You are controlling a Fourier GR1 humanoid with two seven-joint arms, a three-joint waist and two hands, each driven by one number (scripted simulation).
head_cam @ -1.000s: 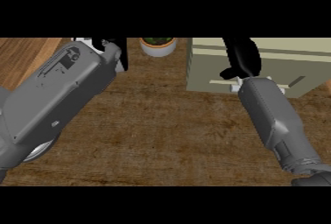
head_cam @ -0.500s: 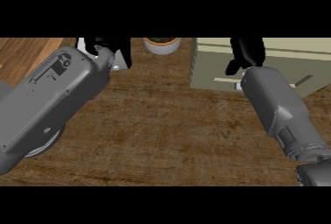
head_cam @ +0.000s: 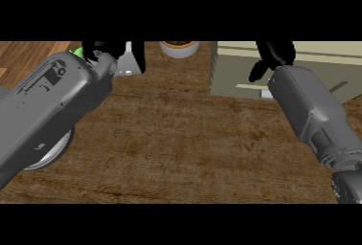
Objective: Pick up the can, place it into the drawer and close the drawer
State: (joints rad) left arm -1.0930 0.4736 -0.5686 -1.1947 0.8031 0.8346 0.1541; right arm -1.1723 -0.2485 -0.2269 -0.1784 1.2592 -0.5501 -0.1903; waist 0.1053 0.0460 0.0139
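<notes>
On the brown counter [head_cam: 184, 143], the left hand [head_cam: 106, 50] curls around a silver can [head_cam: 127, 64]; the right hand [head_cam: 272, 57] hangs with relaxed fingers over the drawer [head_cam: 233, 72], holding nothing.

The surface [head_cam: 176, 139] is dark brown with a rough woven-looking grain, and a lighter wood strip shows at its far left. On it, between the left robot hand [head_cam: 113, 50] and the right robot hand [head_cam: 274, 55], stands a white pot [head_cam: 179, 49] with a brown rim. Under the right robot hand sits a pale olive drawer unit [head_cam: 233, 72]. Below the left forearm, a round grey plate [head_cam: 56, 153] lies partly hidden.
</notes>
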